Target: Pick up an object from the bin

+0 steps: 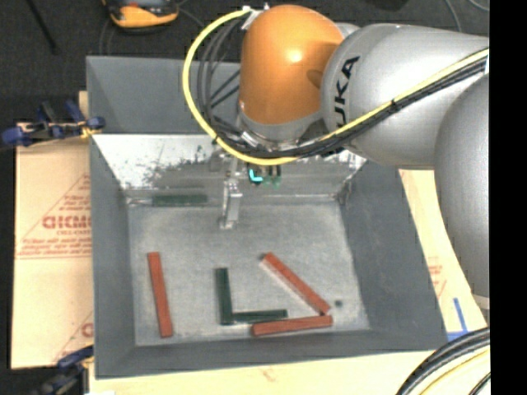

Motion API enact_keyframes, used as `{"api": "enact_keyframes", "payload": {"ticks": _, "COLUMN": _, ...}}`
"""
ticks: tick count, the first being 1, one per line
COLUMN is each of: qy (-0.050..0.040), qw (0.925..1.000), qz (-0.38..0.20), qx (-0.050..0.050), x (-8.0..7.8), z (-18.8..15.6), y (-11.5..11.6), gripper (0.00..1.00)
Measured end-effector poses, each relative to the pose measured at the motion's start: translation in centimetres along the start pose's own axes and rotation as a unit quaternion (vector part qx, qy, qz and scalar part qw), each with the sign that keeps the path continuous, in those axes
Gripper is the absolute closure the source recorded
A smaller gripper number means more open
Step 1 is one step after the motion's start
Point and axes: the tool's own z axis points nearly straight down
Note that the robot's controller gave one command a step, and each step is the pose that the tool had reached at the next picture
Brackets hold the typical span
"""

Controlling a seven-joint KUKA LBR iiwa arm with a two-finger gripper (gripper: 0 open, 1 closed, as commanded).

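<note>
My gripper (228, 220) hangs under the orange wrist cover, over the back middle of the bin floor. A dark green stick (179, 199) lies just to its left along the foot of the back wall. Nearer the front lie a dark green stick (222, 295) pointing front to back and a red-brown stick (293, 282) set diagonally. Both are well apart from the gripper.
Another dark green stick (262, 314) and a red-brown stick (292, 325) lie along the front wall. The dark green one meets the upright green one in an L. A further red-brown stick (160, 295) lies at the front left. The arm covers the bin's back right.
</note>
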Motion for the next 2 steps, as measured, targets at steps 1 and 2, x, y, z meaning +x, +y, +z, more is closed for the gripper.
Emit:
{"api": "enact_keyframes", "payload": {"ticks": 1, "qy": -0.0043, "qw": 1.0, "qz": 0.002, "qx": -0.001, "x": -0.16, "z": -0.52, "y": -0.08, "gripper": 1.0}}
{"api": "enact_keyframes", "payload": {"ticks": 2, "qy": -0.0042, "qw": 1.0, "qz": 0.003, "qx": -0.001, "x": -0.16, "z": -0.52, "y": -0.08, "gripper": 1.0}}
